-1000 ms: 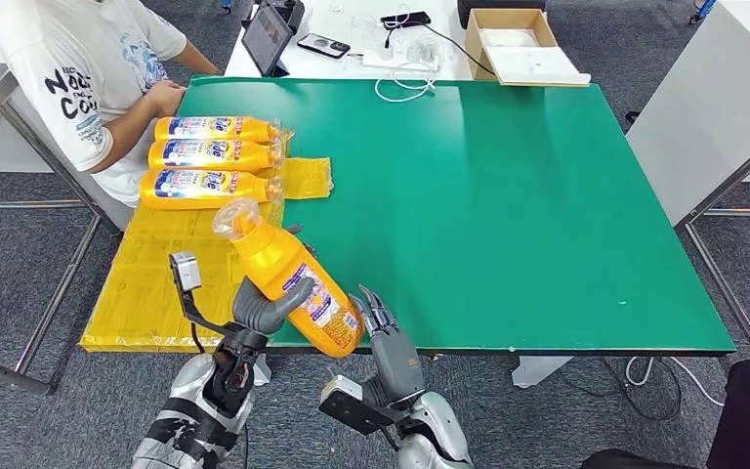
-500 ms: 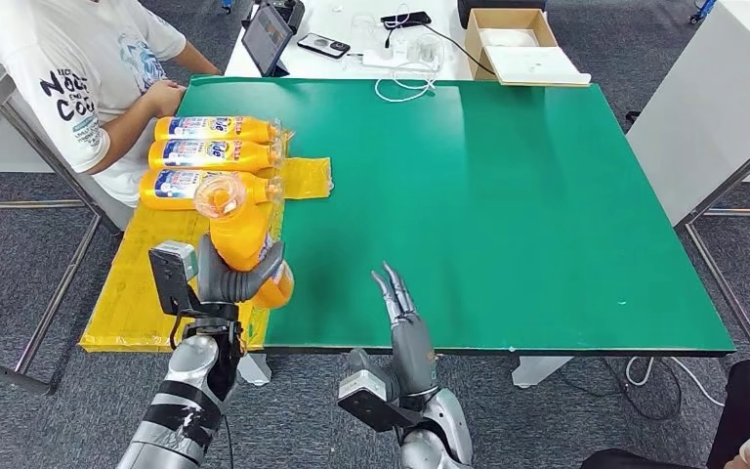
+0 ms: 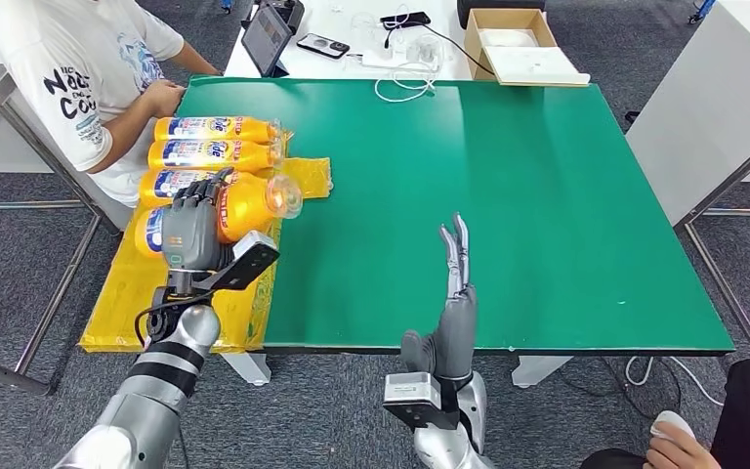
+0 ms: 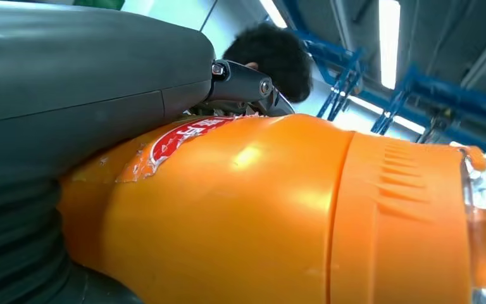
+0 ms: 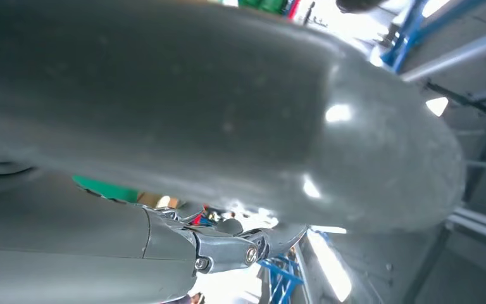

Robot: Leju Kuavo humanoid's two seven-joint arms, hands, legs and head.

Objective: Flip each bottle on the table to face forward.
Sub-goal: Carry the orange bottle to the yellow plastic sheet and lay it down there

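Four orange bottles are counted: three lie side by side on the yellow sheet at the green counter's left edge. The fourth bottle is gripped sideways by the left robot hand. The right robot hand is raised, fingers straight, holding nothing.

The left hand is gripping an orange bottle, its ribbed cap pointing away from the wrist

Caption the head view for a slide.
Left hand holds an orange plastic bottle beside three others; right hand open.
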